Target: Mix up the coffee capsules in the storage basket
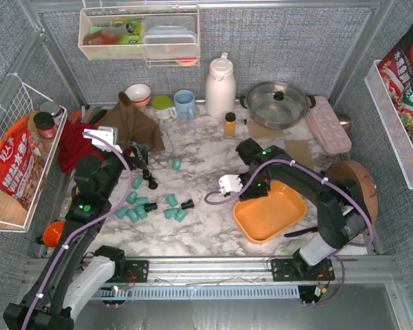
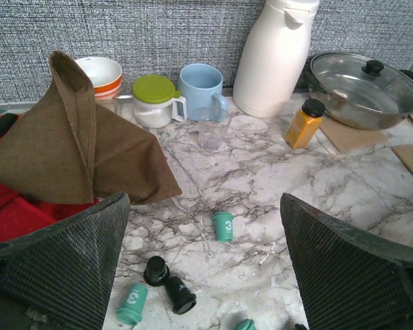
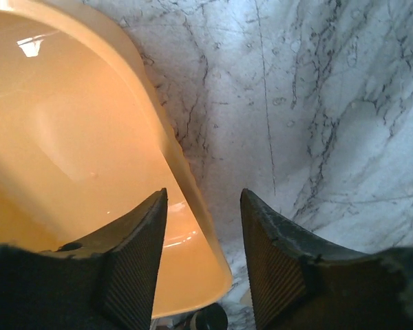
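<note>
The orange storage basket [image 1: 275, 214] is found on the right half of the marble bench [image 1: 213, 141], with nothing in it. Its far-left rim is straddled by the right gripper [image 3: 203, 197]. One finger is placed inside the wall and the other outside over the marble. The jaws are apart, and a gap can be seen between the rim and the outer finger, so no clamp has yet been made. This placement is judged to serve a grip on the rim, so that the basket can be steadied or drawn toward the pods.

The left gripper [image 2: 203, 201] is held high over the bench with its jaws spread wide and nothing between them. It is probably set this way so that a pod can be taken.

The coffee capsules [image 1: 132, 215] are all scattered on the bench to the left of the basket, well apart from it. None has been put in, so mixing cannot be begun until they are collected.

From above, one basket is counted, and about fourteen capsules: ten teal ones [image 1: 171, 199] and four black ones [image 1: 187, 204]. Others may be hidden by the left arm.
</note>
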